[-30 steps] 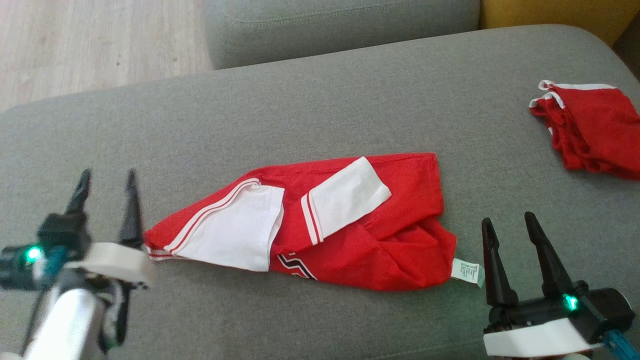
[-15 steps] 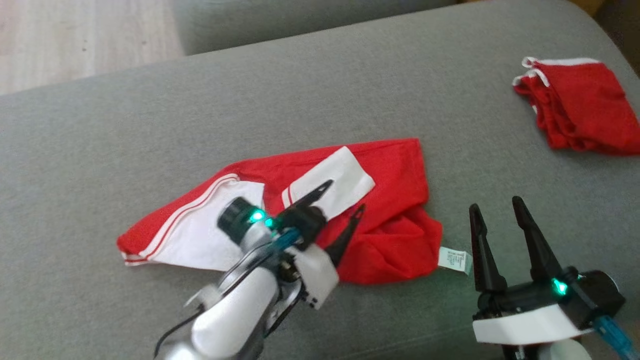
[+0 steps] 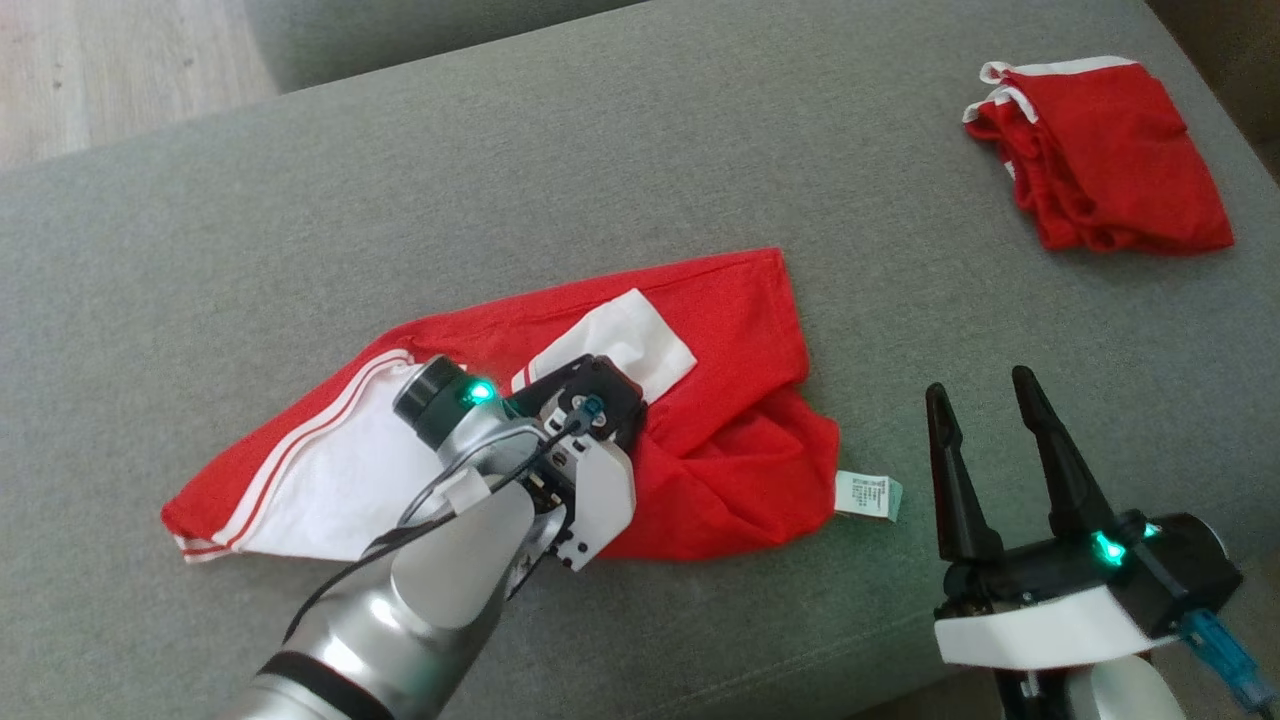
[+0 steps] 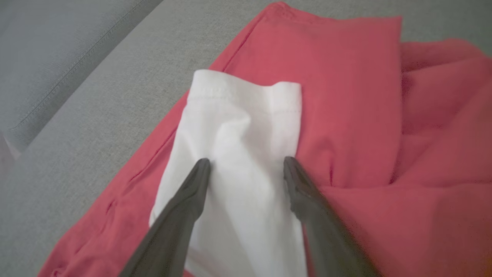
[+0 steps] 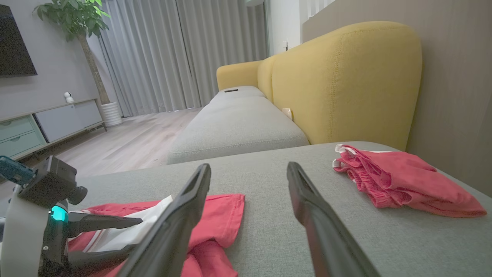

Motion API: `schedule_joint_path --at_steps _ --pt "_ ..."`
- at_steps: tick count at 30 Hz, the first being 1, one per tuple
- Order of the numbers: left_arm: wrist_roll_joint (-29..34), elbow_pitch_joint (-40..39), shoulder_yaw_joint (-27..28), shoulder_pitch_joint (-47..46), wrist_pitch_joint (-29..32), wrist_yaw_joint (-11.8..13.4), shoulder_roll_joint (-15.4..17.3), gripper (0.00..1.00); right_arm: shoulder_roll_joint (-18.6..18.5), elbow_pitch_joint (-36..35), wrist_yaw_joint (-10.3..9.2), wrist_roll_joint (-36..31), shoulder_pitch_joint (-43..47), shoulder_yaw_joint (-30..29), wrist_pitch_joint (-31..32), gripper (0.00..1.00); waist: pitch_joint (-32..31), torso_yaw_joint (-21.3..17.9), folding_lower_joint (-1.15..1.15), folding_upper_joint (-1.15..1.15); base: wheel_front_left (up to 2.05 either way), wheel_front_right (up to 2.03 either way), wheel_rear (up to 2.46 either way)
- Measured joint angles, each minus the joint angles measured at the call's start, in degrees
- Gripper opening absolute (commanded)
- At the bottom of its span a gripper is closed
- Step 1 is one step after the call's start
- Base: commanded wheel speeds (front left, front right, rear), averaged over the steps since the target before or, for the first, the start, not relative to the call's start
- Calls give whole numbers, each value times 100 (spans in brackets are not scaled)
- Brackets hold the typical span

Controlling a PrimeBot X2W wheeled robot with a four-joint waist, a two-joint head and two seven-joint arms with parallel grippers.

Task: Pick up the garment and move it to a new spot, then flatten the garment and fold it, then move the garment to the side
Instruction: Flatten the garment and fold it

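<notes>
Straddling the white sleeve point(image 4: 238, 123) of the garment point(image 4: 346, 96), the left gripper point(image 4: 246, 161) fills the lower middle of the left wrist view, jaws spread wide, one tip on the sleeve and the other at its edge, nothing pinched between them; grey cushion point(image 4: 96, 96) shows at upper left. Head view: the garment lies crumpled mid-frame on that cushion, the left arm point(image 3: 450, 570) rising from the bottom edge over it; the right gripper point(image 3: 978, 381) sits at lower right, jaws wide apart and empty, just right of the garment's label point(image 3: 868, 495); a folded red cloth point(image 3: 1100, 150) lies at upper right. Right wrist view: the right gripper's fingers stand apart, holding nothing; the garment is at lower left under the left gripper, the folded red cloth at right, a yellow backrest point(image 5: 346, 77) behind.
</notes>
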Motion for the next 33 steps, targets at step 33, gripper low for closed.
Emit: schedule_joint_path --at_steps 33 --pt "194 -269 -576 -336 57 356 199 100 0 -16 0 91 -19 -20 0 100 91 -309 0 0 0 0 0"
